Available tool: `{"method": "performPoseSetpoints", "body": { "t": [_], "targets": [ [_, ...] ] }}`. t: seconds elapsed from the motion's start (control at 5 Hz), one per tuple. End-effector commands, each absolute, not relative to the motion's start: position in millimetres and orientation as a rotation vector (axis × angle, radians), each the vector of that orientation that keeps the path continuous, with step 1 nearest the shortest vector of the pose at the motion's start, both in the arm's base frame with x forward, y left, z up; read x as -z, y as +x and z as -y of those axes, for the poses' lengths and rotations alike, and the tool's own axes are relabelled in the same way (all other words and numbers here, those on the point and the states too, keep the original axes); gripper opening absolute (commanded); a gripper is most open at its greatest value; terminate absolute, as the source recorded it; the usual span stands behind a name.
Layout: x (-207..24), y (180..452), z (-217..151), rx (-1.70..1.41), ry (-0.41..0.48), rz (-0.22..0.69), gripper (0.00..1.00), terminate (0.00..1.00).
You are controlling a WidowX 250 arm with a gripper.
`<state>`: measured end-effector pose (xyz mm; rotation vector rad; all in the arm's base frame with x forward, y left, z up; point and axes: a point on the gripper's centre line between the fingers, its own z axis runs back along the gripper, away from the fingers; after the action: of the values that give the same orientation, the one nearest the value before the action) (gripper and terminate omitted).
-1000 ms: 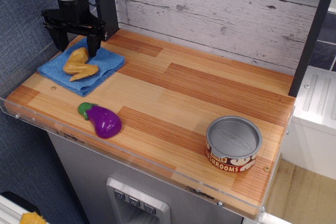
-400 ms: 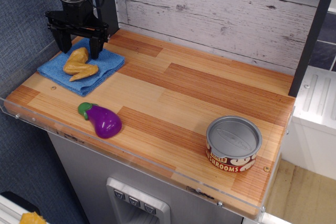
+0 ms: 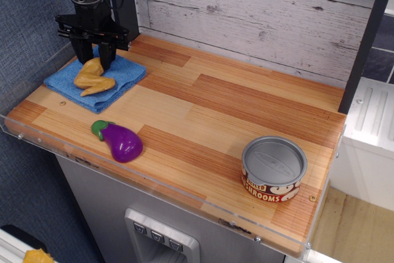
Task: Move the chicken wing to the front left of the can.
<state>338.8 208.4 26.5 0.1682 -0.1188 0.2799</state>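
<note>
A wooden bench [image 3: 246,100] seen from above and in front, backed by a whitewashed plank wall; at its far left corner a blue cloth [image 3: 123,77] lies flat, and on it rests the chicken wing [image 3: 92,76], a small glossy golden-tan toy bent in a V; a black robot claw [image 3: 93,60] hangs straight down over the wing's upper end, its two dark fingers drawn in narrow on either side of that end, seemingly touching it, though whether they have a firm hold cannot be told from this view; the wing lies on the cloth, not lifted; a purple eggplant [image 3: 120,141] with a green stem lies near the front edge, apart from the cloth; the can [image 3: 274,167], squat and silver with a red-and-white label, stands well apart near the front right corner; the step in hand appears to be the grasp; to do it well, the fingers should close squarely on the thick part of the wing, since glossy plastic may slip or twist; they should take none of the cloth; the lift should go straight up before any travel across to the can's front left.
</note>
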Motion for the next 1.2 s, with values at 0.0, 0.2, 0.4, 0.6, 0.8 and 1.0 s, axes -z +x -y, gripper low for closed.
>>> {"method": "performPoseSetpoints", "body": {
  "t": [0.0,0.2,0.4,0.6,0.8,1.0],
  "targets": [
    [-60.4,331.9,-215.0,-0.253,0.104,0.142,0.00,0.00],
    [-77.6,323.4,-216.9,-0.328,0.188,0.105,0.00,0.00],
    [-94.4,316.6,-214.0,-0.369,0.221,0.106,0.00,0.00],
    [-106.2,309.7,-200.6,-0.360,0.233,0.099,0.00,0.00],
    [-108.6,308.2,-178.3,-0.411,0.194,0.114,0.00,0.00],
    [-107.6,311.5,-149.0,-0.448,0.144,0.112,0.00,0.00]
  ]
}}
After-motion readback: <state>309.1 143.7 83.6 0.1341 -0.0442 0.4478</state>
